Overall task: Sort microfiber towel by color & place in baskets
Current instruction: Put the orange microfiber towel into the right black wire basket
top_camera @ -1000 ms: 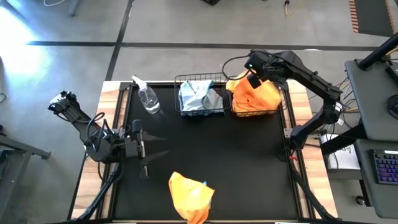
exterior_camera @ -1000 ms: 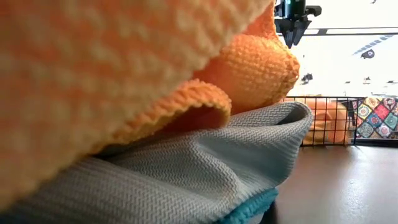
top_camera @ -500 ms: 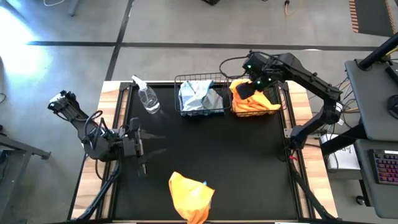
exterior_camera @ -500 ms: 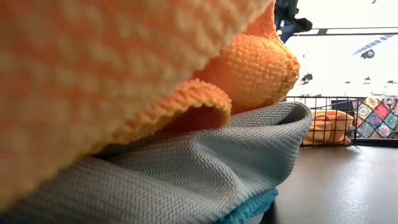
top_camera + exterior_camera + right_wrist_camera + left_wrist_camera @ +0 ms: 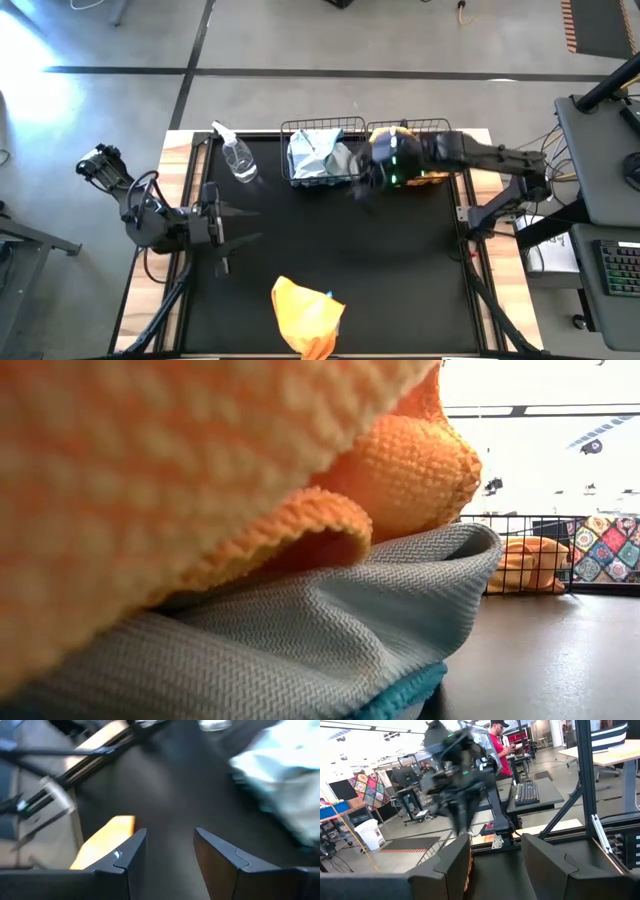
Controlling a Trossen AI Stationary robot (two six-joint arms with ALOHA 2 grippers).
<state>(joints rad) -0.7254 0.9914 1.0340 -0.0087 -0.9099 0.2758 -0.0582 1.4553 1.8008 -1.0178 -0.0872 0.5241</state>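
Now you are looking at a black mat (image 5: 330, 250) with most of its middle lying bare. The two baskets are sitting side by side at the top edge: the left basket (image 5: 321, 127) is holding a pale towel (image 5: 318, 152), the right basket (image 5: 440, 126) an orange towel (image 5: 432, 176). A spray bottle (image 5: 237, 155) is lying at the upper left of the mat. More towels are piled at the bottom edge, an orange one (image 5: 305, 312) on top, and in the low view that pile (image 5: 200, 540) is filling the left and middle of the frame.

The right gripper (image 5: 362, 192) is hanging over the mat just below the gap between the baskets, blurred, fingers (image 5: 125, 857) spread and pinching nothing. The left gripper (image 5: 238, 227) is waiting at the mat's left edge, fingers (image 5: 452, 865) spread, also bare.

You are not getting any readable writing or brand marks here.
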